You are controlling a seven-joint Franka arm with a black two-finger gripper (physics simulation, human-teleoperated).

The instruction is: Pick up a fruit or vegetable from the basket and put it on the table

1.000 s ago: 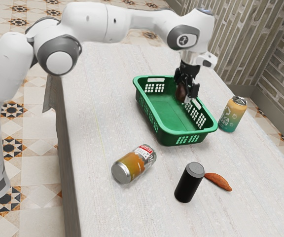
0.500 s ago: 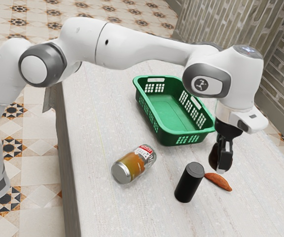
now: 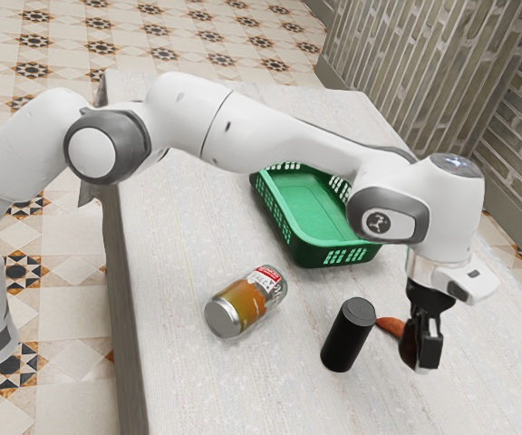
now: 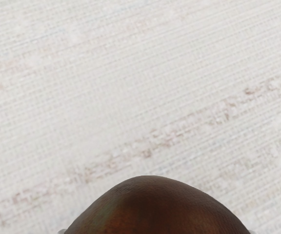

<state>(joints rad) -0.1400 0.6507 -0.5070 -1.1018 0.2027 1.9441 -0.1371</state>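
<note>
My gripper (image 3: 421, 349) is low over the table's near right part in the exterior view, shut on a dark brown rounded fruit or vegetable (image 3: 408, 345). Much of its near side is hidden by the black fingers. In the wrist view the brown fruit or vegetable (image 4: 157, 209) bulges up from the lower edge, over the pale table (image 4: 130, 97). I cannot tell whether it touches the tabletop. The green basket (image 3: 311, 210) stands farther back, partly behind the arm, its visible floor bare. An orange-brown elongated vegetable (image 3: 389, 323) lies on the table, partly hidden by my gripper.
Just to the exterior view's left of my gripper stands a black cylinder (image 3: 347, 337). A silver and orange can (image 3: 246, 302) lies on its side farther that way. A brick wall (image 3: 415, 82) runs beyond the table.
From over the basket, my gripper has carried the brown item past the basket's rim toward the exterior view's lower right, coming down beside the elongated vegetable.
</note>
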